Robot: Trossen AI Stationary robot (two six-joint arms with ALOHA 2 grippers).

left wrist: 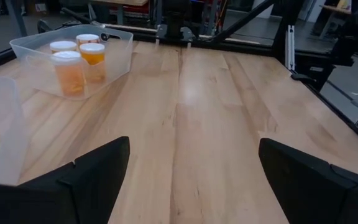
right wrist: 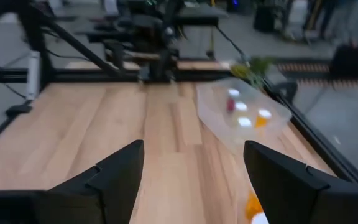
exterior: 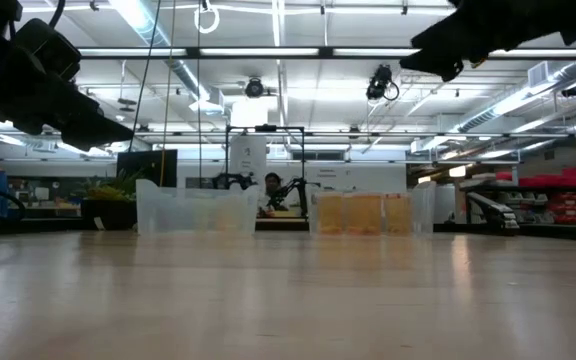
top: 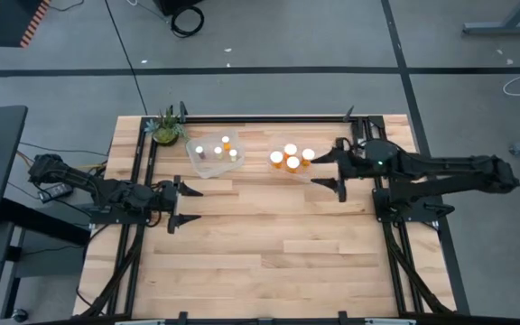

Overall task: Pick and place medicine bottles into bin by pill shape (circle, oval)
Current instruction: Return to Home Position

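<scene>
Several slimmer pale medicine bottles (top: 218,150) stand in a clear bin (top: 213,155) at the table's far middle-left. Several wider orange bottles (top: 292,157) with white caps stand in a second clear bin (top: 294,161) to its right; they also show in the left wrist view (left wrist: 79,59). My left gripper (top: 181,204) is open and empty above the table's left part. My right gripper (top: 329,169) is open and empty, raised just right of the orange bottles' bin.
A small green potted plant (top: 165,128) stands at the far left corner, beside the pale bottles' bin. Black metal rails (top: 269,117) run along the table's far and side edges. Bare wooden tabletop (top: 269,244) spreads over the near half.
</scene>
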